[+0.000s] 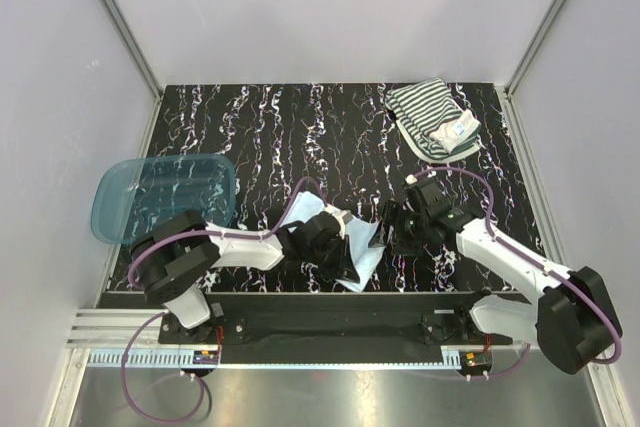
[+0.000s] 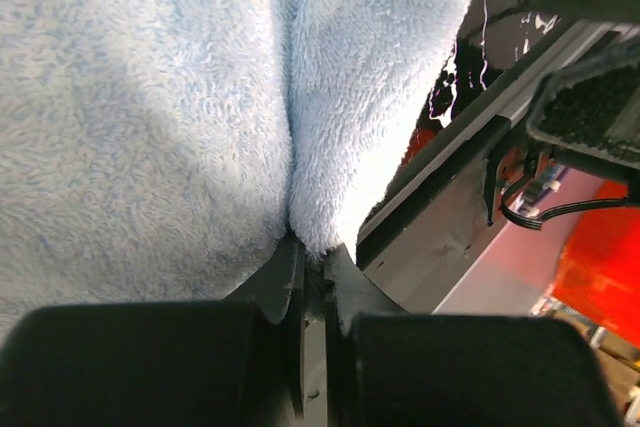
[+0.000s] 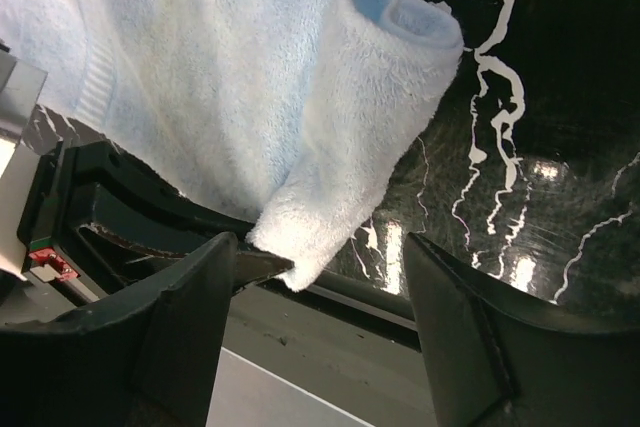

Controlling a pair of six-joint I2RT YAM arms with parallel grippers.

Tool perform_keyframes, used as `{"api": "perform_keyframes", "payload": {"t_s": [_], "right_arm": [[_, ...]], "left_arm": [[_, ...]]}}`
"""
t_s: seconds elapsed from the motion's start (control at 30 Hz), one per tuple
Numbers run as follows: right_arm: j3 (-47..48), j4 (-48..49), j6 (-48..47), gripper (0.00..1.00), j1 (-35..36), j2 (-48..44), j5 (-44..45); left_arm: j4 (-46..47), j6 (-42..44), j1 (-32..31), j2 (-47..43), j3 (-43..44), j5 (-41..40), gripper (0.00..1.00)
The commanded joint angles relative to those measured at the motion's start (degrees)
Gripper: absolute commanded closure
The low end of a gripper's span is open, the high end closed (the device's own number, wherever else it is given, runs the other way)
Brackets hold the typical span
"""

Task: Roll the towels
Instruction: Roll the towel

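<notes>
The light blue towel (image 1: 366,248) lies near the front middle of the table, one side curled into a loose roll (image 3: 372,117). My left gripper (image 1: 338,247) is shut on its edge, the fluffy cloth (image 2: 150,127) pinched between the fingertips (image 2: 296,265). My right gripper (image 1: 393,227) stands open just right of the towel. In the right wrist view the roll's end reaches between its fingers (image 3: 190,317) without touching either. The striped towel (image 1: 432,119) lies flat at the back right, far from both grippers.
A translucent blue tub (image 1: 165,197) rests on the table's left side, beside the left arm. The dark front rail (image 3: 400,342) of the table runs just under both grippers. Grey walls enclose the black marbled tabletop (image 1: 300,127).
</notes>
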Motion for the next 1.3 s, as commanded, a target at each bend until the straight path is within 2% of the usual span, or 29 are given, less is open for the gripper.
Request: {"api": "perform_keyframes", "payload": {"t_s": [0.0,0.3,0.5,0.57,0.77,0.8,0.83,0.9,0.93,1.03,1.1,1.23,1.27], "right_arm": [[-2.23,4.7,3.22,0.27,0.41,-1.83,-1.3],[-9.97,19.98,9.2,0.34,0.41,1.33,-4.2],[-12.44,25.01,10.52,0.43,0.41,3.53,-4.29],[-13.23,26.06,11.05,0.51,0.41,3.09,-3.67],[-14.38,26.59,11.32,0.68,0.41,0.98,-2.35],[-14.2,26.16,11.14,0.73,0.41,0.72,-2.26],[-13.94,25.89,10.79,0.74,0.41,0.8,-2.18],[-11.75,22.13,9.21,0.77,0.41,1.33,-1.74],[-10.61,20.37,8.51,0.78,0.41,2.81,-1.65],[-6.12,14.12,5.61,0.83,0.41,5.89,-1.56],[-4.1,10.96,4.29,0.84,0.41,6.95,-1.3],[-1.2,5.07,2.62,0.84,0.41,8.8,2.73],[-0.15,3.32,2.0,0.84,0.41,8.89,3.01]], "left_arm": [[2.9,-1.27,0.94,-0.26,-2.1,1.59,1.0],[12.21,-6.98,2.44,0.44,-7.99,4.67,1.0],[13.0,-7.77,3.14,-0.35,-8.79,4.32,1.0],[13.45,-8.12,3.58,-0.26,-9.23,4.84,1.0],[13.28,-6.9,3.93,0.35,-8.27,5.64,1.0],[10.23,-6.11,3.93,0.09,-7.56,5.12,0.96],[7.94,-5.15,3.76,-0.43,-6.86,4.15,0.83],[0.15,-1.37,3.14,-2.71,-3.87,0.12,0.63],[-2.69,1.17,2.79,-3.59,-2.56,-3.29,0.46],[-12.54,5.3,1.56,-6.5,1.84,-9.62,0.3],[-19.72,7.07,0.25,-8.08,5.69,-13.5,0.28],[-32.93,12.77,-5.37,-9.31,14.73,-31.13,0.25],[-35.04,13.66,-8.43,-9.05,16.51,-34.41,0.25]]}}
